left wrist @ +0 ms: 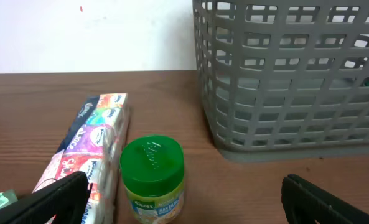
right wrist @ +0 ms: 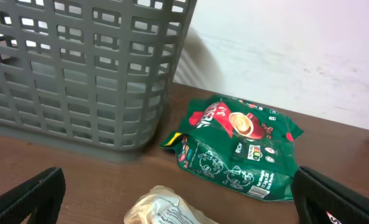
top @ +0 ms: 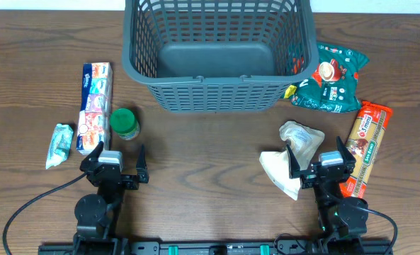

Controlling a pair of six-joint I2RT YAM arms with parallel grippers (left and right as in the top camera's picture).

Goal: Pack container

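Both arms are matte black. The left gripper (top: 115, 160) and right gripper (top: 321, 163) each carry a pale silver-grey block (top: 110, 156) flanked by 2 angular black fingers (left wrist: 53, 196), which show in the wrist views as plain dark wedges. At 6 o'clock of each block sits a round black joint housing (top: 91, 209). A thin black cable (top: 32, 205) loops off at 8 o'clock of the left arm. A second cable (top: 383, 221) curls at 4 o'clock of the right.

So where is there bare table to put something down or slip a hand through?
Bare wood runs between the left gripper and right gripper, up to the basket. Its floor is bare too. Crowded: jar beside tissue pack, left; white bag, coffee bag, pasta pack, right.
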